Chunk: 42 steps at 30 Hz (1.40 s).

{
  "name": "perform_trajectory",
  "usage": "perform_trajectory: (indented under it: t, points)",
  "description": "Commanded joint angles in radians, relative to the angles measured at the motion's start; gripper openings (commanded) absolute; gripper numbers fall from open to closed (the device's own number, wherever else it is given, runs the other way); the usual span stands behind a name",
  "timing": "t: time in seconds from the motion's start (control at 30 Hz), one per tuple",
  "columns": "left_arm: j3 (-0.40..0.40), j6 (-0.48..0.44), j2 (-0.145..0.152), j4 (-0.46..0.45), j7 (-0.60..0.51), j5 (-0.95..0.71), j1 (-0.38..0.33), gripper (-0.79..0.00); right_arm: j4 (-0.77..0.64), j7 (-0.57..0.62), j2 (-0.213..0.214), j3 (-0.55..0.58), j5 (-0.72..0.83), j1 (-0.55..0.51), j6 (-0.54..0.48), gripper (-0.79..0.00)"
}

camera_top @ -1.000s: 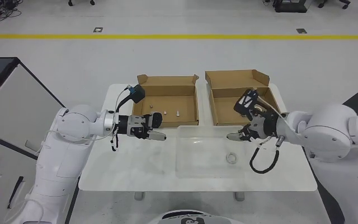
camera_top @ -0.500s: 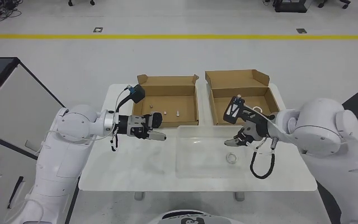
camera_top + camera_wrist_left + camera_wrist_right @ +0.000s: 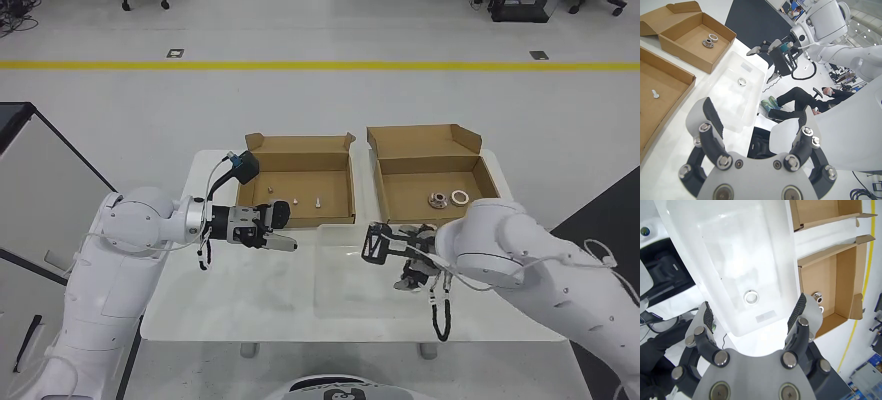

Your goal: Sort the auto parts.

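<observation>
Ring [image 3: 751, 297] flat in tray [image 3: 730, 247], bore upward

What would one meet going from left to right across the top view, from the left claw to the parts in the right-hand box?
left claw → bolt in the left box → right claw over the clear tray → flanged part → ring, both in the right box

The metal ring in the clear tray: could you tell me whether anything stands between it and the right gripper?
Nothing visible does. The right gripper hangs open above the clear tray, whose top is uncovered, and the metal ring lies alone on its floor.
</observation>
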Motion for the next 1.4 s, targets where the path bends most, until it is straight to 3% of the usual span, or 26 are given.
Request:
perform_trajectory:
  t: [0.0,0.07,0.33,0.67,0.8,0.87,0.97,1.37]
  points:
    - [0.000,0.000,0.000,0.000,0.000,0.000,0.000,0.000,0.025,0.006,0.008,-0.087,0.026,0.080,0.006,0.000]
    - [0.000,0.000,0.000,0.000,0.000,0.000,0.000,0.000,0.050,0.008,0.013,-0.144,0.030,0.138,0.008,0.000]
    - [0.000,0.000,0.000,0.000,0.000,0.000,0.000,0.000,0.056,-0.007,0.012,-0.148,0.024,0.132,0.001,0.000]
    - [0.000,0.000,0.000,0.000,0.000,0.000,0.000,0.000,0.182,-0.052,-0.003,-0.236,-0.069,0.123,-0.052,-0.009]
    - [0.000,0.000,0.000,0.000,0.000,0.000,0.000,0.000,0.198,-0.056,-0.005,-0.272,-0.077,0.137,-0.056,-0.163]
    - [0.000,0.000,0.000,0.000,0.000,0.000,0.000,0.000,0.205,-0.058,-0.004,-0.289,-0.085,0.145,-0.058,-0.191]
    - [0.000,0.000,0.000,0.000,0.000,0.000,0.000,0.000,0.211,-0.058,-0.002,-0.321,-0.103,0.155,-0.058,-0.394]
    - [0.000,0.000,0.000,0.000,0.000,0.000,0.000,0.000,0.267,-0.062,-0.017,-0.435,-0.124,0.217,-0.061,-0.416]
